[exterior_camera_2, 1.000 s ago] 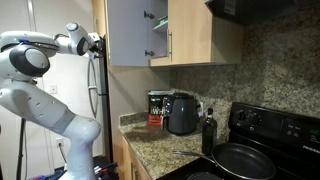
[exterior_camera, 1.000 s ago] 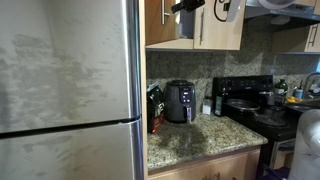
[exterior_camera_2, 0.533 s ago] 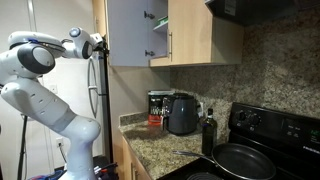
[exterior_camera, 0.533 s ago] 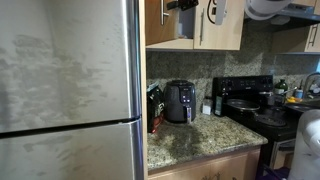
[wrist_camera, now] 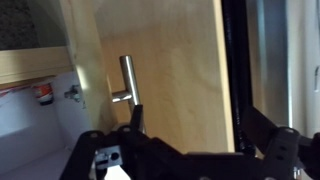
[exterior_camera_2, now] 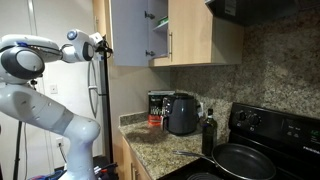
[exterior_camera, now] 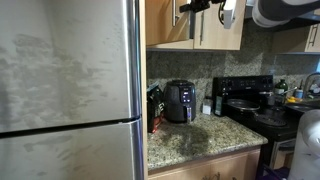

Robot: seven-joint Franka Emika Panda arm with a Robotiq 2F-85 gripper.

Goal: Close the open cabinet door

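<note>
The cabinet door (exterior_camera_2: 135, 30) is a tall flat panel swung out from the upper cabinet, showing its grey back face in an exterior view. In the wrist view its light-tan wood face (wrist_camera: 175, 65) fills the middle, with a slim silver bar handle (wrist_camera: 127, 78) near one edge. My gripper (exterior_camera_2: 101, 45) is at the door's free outer edge, high above the counter. In the wrist view the gripper (wrist_camera: 192, 118) is open, its dark fingers spread either side of the door face. It also shows near the door's lower part.
A stainless-steel fridge (exterior_camera: 70, 80) stands beside the cabinets. A black air fryer (exterior_camera_2: 182, 113) and a dark bottle (exterior_camera_2: 208, 130) sit on the granite counter (exterior_camera: 200, 140). A black stove (exterior_camera_2: 262, 150) stands further along. Open shelves (wrist_camera: 30, 65) show beside the door.
My arm has shifted slightly along the cabinet front, gripper still at the door's outer edge. The door has swung partway towards closed.
</note>
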